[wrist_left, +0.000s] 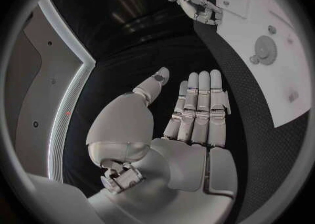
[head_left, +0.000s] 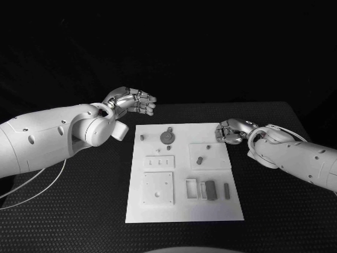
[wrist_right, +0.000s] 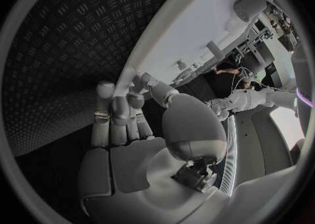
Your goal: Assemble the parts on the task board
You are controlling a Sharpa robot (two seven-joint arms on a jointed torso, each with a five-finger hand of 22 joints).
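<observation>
Both hands empty beside the task board [head_left: 182, 211].
Left hand [head_left: 132, 101] raised, fingers straight, loosely apart; right hand [head_left: 232, 131] curled at the board's edge.

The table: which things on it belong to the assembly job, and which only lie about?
Belong to the job:
- task board
- round part on the board
- dark bar parts near the board's front
- small peg
- left hand, empty, raised beside the board
- right hand, empty, at the board's edge

Just lying about:
- nothing
</observation>
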